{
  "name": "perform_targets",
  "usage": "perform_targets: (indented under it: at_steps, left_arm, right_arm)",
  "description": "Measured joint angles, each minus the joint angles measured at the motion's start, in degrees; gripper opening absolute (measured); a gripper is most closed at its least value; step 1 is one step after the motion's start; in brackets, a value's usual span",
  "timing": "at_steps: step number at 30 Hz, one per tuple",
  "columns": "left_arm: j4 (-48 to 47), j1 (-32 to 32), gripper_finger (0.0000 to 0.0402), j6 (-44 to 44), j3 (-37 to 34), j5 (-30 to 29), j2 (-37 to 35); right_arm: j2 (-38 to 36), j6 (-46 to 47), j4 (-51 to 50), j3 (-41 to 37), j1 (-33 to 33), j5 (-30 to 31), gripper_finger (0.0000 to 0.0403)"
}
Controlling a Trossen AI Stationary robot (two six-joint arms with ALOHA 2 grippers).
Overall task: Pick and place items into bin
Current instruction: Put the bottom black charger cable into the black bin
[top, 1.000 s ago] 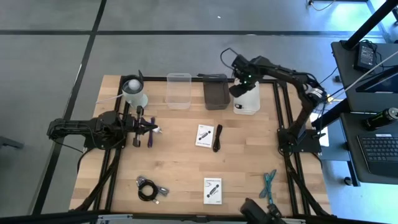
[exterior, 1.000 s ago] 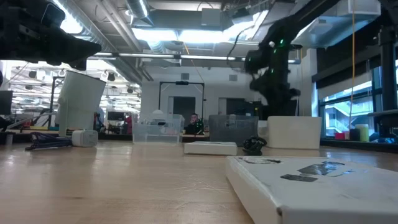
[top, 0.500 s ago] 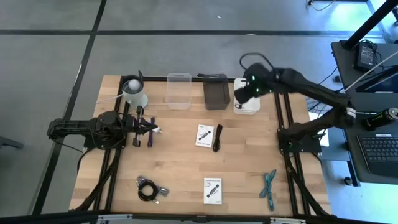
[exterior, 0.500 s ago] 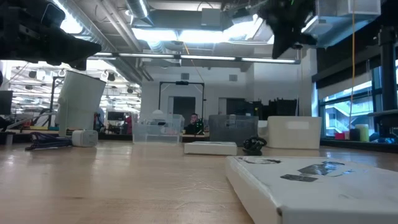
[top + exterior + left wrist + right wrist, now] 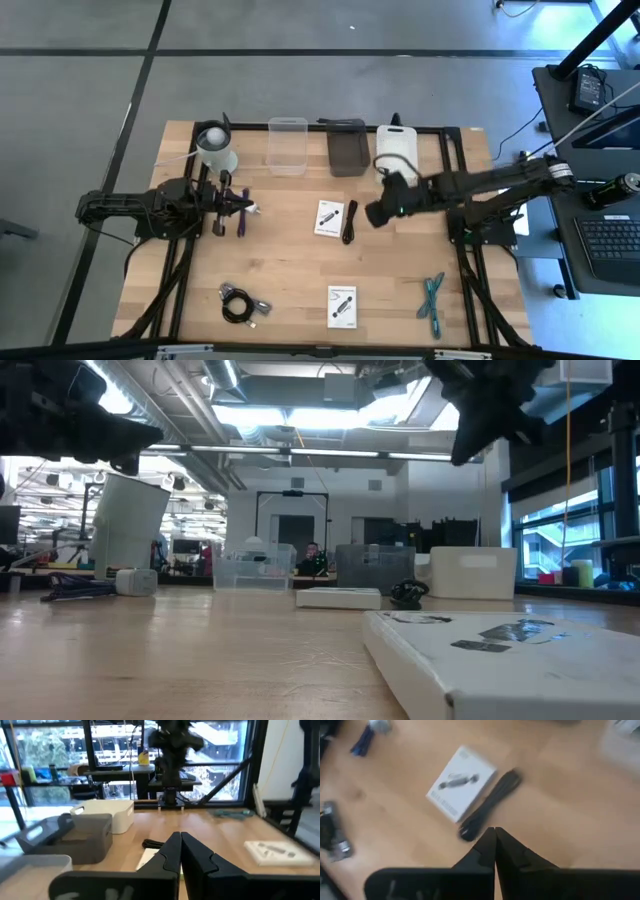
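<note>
My right gripper is shut and empty, hanging above the table just right of a bundled black cable, which lies flat beside a white card. The right wrist view looks down past the shut fingers on the bundled cable and the card. A second white card, a black cable coil and a teal tool lie near the front edge. The white bin stands at the back. My left gripper waits shut at the left, held level.
A clear bin and a dark grey bin stand left of the white one along the far edge. A white cylinder stands at the back left. A purple-blue bundle lies under the left gripper. Bare wood lies mid-table.
My right gripper has swung from over the white bin at the far edge toward the near side and the table's middle, turning as it went. It now hangs beside the bundled black cable. No item has moved.
</note>
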Motion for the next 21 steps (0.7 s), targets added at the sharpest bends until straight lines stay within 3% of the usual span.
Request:
perform_targets:
  at_steps: [5,9,13,21]
  left_arm:
    - [0.49,0.00,0.0004,-8.27,-0.01,0.00,0.00]
    - [0.46,0.00,0.0004,-9.59,-0.01,0.00,0.00]
    - [3.47,-0.17,0.0004,-16.26,0.00,3.08,0.00]
    - [5.95,-0.29,0.0003,-21.27,0.01,1.64,1.17]
  right_arm:
    - [0.00,3.05,9.35,-6.97,5.35,-0.03,0.0006]
    - [0.02,6.93,11.61,-10.26,7.05,-0.05,0.0007]
    - [0.04,8.55,10.82,-11.71,8.30,0.00,0.0007]
    - [0.04,1.51,3.33,-11.97,10.43,-1.14,0.0007]
